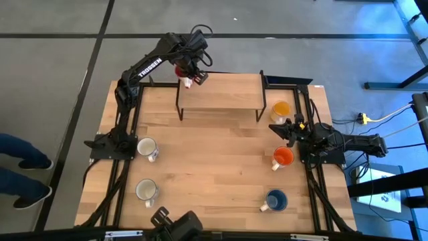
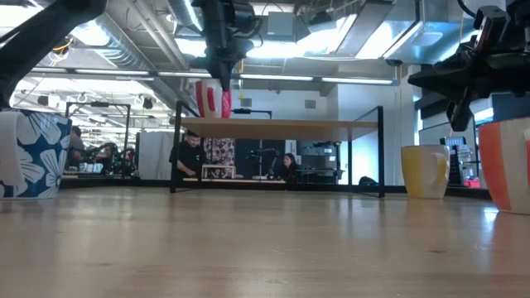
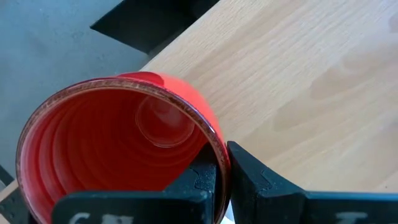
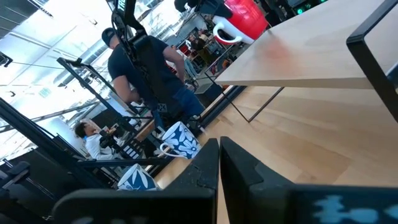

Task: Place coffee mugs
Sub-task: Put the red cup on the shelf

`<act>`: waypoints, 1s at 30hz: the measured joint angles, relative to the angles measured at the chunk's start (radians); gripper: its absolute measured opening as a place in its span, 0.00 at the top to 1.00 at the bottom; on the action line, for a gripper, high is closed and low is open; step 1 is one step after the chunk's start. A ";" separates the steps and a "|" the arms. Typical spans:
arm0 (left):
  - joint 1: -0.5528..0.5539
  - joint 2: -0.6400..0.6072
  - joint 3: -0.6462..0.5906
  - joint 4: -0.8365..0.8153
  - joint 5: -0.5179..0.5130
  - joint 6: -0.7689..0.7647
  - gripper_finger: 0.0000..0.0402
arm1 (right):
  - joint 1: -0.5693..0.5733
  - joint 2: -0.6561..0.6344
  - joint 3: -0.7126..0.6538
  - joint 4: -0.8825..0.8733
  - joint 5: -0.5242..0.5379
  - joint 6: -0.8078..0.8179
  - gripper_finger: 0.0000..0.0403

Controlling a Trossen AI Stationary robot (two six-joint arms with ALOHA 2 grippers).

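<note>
My left gripper [image 1: 188, 65] is at the far left corner of the raised wooden shelf [image 1: 221, 94], shut on the red mug [image 3: 118, 143]. That mug has a white handle [image 1: 190, 83] and stands upright just over the shelf top in the low view [image 2: 214, 99]. My right gripper [image 1: 289, 130] is shut and empty at the table's right side, between the yellow-orange mug [image 1: 281, 108] and the orange-red mug [image 1: 283, 156]. The blue mug [image 1: 275, 199] stands nearer. Two white patterned mugs [image 1: 147, 147] [image 1: 146, 191] stand on the table's left side. My left gripper pinches the red mug's rim wall [image 3: 219, 152], with one finger [image 3: 196, 183] inside the mug and the other [image 3: 252, 177] outside. The fingers come from above, pointing down. The mug is upright below them; whether its base touches the shelf, I cannot tell.
The shelf stands on thin black legs [image 1: 179, 107] at the table's far side, with bare wood to the right of the red mug. The middle of the table [image 1: 214, 161] is bare. People and equipment show in the room beyond the table [image 4: 146, 59].
</note>
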 joint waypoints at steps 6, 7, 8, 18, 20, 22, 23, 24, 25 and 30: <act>0.000 -0.004 -0.051 0.018 -0.003 -0.001 0.97 | 0.000 0.000 0.000 0.000 0.000 -0.001 0.99; 0.000 -0.005 -0.053 0.018 -0.004 0.000 0.97 | 0.000 0.000 0.000 0.000 0.000 -0.001 0.99; -0.002 -0.005 -0.053 0.018 -0.006 -0.001 0.97 | 0.000 0.000 0.000 0.000 -0.002 -0.001 0.99; -0.008 0.000 -0.057 0.022 0.019 -0.005 0.86 | 0.000 0.000 0.000 0.000 -0.008 0.000 0.99; -0.008 0.000 -0.057 0.023 0.020 -0.005 0.82 | 0.000 0.000 0.000 0.000 -0.008 0.000 0.99; -0.008 0.000 -0.057 0.024 0.020 -0.005 0.79 | 0.000 0.000 0.000 0.000 -0.008 0.000 0.99; -0.008 0.000 -0.057 0.024 0.020 -0.005 0.78 | 0.000 0.000 0.000 0.000 -0.008 0.000 0.99; -0.008 0.000 -0.057 0.024 0.020 -0.005 0.77 | 0.000 0.000 0.000 0.000 -0.008 0.000 0.99; -0.008 0.000 -0.057 0.024 0.020 -0.005 0.76 | 0.000 0.000 0.000 0.000 -0.008 0.000 0.99; -0.008 0.000 -0.057 0.025 0.021 -0.005 0.74 | 0.000 0.000 -0.001 0.000 -0.009 0.000 0.99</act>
